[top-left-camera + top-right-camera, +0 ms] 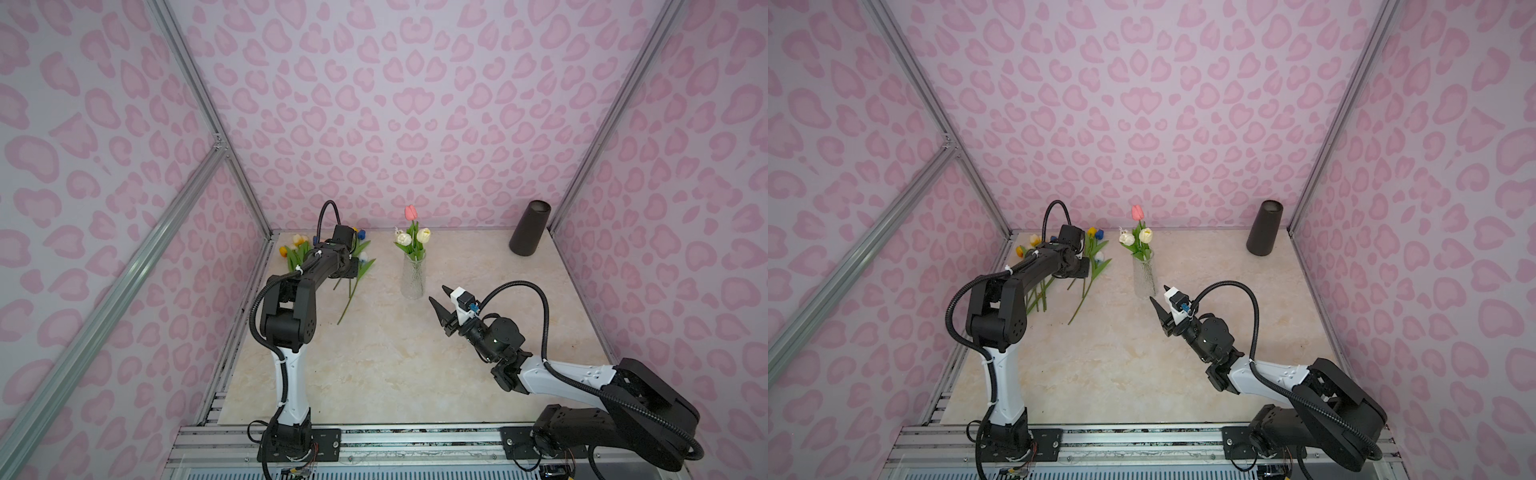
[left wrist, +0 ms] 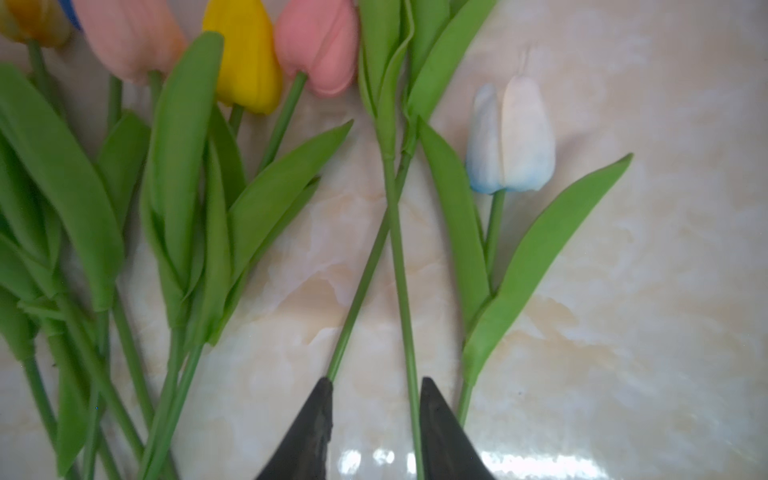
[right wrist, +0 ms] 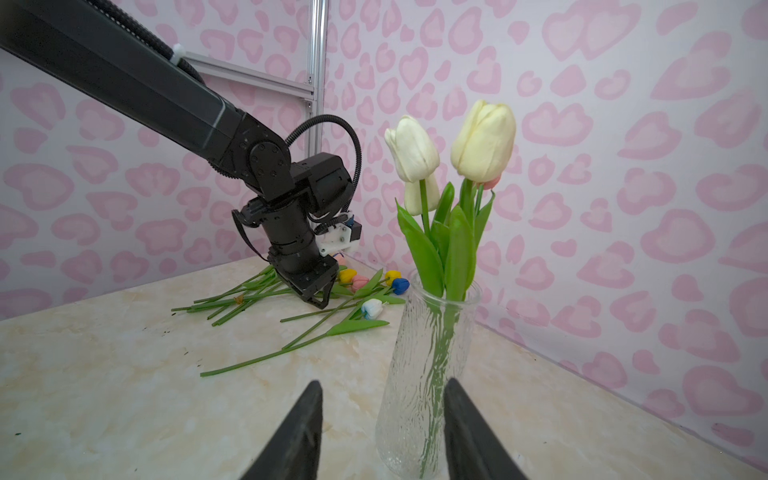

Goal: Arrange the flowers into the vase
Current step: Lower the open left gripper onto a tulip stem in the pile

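While the left gripper (image 2: 376,380) sat low over the loose flowers (image 2: 187,187), its jaws stood narrow but not closed. One green stem (image 2: 399,270) ran between them against one finger (image 2: 436,415), with a gap on the other side. A second stem (image 2: 357,291) ended at the other fingertip (image 2: 324,399). Nothing looked clamped yet. A white-and-blue tulip (image 2: 511,137) lay just beside. The right gripper (image 3: 383,381) hung half open and empty near the glass vase (image 3: 428,353), which stood upright on the marble table (image 1: 374,365) holding four tulips (image 1: 413,237). The step in hand looked like picking the next flower. The jaws would then need to close fully on that one stem alone and lift it clear of its neighbours.
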Available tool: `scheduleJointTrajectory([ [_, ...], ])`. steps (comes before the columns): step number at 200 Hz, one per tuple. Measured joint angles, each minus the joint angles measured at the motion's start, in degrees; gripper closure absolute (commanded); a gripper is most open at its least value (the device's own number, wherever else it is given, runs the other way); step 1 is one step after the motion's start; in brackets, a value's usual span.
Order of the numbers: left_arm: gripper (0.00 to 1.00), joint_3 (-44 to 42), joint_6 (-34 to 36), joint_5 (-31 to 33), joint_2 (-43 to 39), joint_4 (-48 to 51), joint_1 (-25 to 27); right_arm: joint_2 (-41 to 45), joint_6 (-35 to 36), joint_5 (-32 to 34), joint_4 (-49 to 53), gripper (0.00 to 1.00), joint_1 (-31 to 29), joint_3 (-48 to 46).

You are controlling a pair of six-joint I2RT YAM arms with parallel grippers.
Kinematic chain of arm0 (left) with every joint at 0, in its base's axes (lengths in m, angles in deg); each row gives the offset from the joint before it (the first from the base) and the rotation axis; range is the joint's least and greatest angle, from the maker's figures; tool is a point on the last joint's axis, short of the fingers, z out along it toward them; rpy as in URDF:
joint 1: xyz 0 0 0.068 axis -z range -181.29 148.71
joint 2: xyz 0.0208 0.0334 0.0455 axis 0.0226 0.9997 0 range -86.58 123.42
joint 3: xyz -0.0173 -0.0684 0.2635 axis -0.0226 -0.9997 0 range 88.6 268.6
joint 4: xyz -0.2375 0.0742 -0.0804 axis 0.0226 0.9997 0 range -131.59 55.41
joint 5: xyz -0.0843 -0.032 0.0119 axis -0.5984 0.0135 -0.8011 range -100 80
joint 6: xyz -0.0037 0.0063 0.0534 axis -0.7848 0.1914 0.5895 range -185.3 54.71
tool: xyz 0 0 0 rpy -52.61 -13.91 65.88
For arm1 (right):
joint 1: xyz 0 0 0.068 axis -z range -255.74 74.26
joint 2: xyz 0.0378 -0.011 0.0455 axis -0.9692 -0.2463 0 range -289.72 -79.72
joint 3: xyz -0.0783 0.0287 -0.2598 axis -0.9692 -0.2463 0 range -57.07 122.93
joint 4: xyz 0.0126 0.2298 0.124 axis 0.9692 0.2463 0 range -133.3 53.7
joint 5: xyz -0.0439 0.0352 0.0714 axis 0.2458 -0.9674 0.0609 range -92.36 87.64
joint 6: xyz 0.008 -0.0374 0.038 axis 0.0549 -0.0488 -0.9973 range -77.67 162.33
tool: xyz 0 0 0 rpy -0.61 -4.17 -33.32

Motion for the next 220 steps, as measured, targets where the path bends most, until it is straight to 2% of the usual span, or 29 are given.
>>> scheduleJointTrajectory([
  [11, 0.69, 2.1, 0.1, -0.3, 1.6, 1.0, 0.1, -0.1, 0.0, 0.0, -0.7, 0.53, 0.0, -0.1],
  [53, 0.71, 8.1, 0.1, -2.4, 6.2, 4.0, 0.1, 0.0, 0.0, 0.2, -2.5, 0.53, -0.1, -0.2],
  [129, 0.75, 19.6, -0.6, -2.1, 14.1, 12.2, 0.1, 1.7, 0.5, 0.2, -2.6, 0.52, -0.1, -1.0],
  [142, 0.79, 20.6, -0.8, -1.4, 15.1, 13.4, 0.1, 1.9, 0.5, 0.2, -2.6, 0.52, -0.1, -1.1],
  [168, 0.79, 21.3, -1.2, -0.8, 15.4, 14.7, 0.1, 2.4, 0.9, 0.2, -2.6, 0.52, -0.1, -1.2],
  [204, 0.96, 21.3, -1.9, -0.2, 15.4, 15.1, 0.1, 3.0, 0.9, 0.9, -2.6, 0.52, -0.1, -1.3],
  [220, 0.97, 20.9, -2.0, 0.3, 15.1, 15.1, 0.2, 3.0, 0.9, 1.0, -2.5, 0.52, -0.1, -1.3],
])
